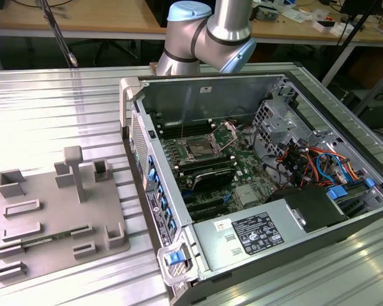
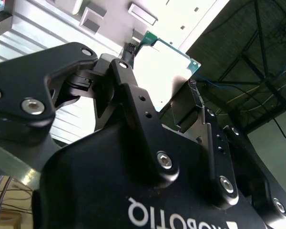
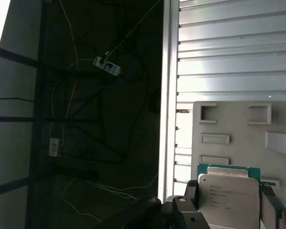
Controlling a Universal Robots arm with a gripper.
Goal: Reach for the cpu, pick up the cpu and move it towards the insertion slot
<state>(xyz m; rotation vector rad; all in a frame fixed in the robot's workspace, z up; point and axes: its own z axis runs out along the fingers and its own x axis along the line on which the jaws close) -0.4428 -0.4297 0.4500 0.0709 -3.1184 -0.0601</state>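
My gripper is shut on the cpu, a flat square chip with a silvery top and a green rim. In the first wrist view the cpu stands between two dark fingers, with the grey plastic tray behind it. The insertion slot, a silver-framed socket with a dark centre, lies on the motherboard inside the open computer case in the exterior view. The arm's silver and blue joints hang behind the case's far wall.
The open case fills the exterior view's right, with cables, drive cages and a power supply. The grey tray with recesses and posts lies on the ribbed metal table at the left. A table edge borders a dark floor with cables.
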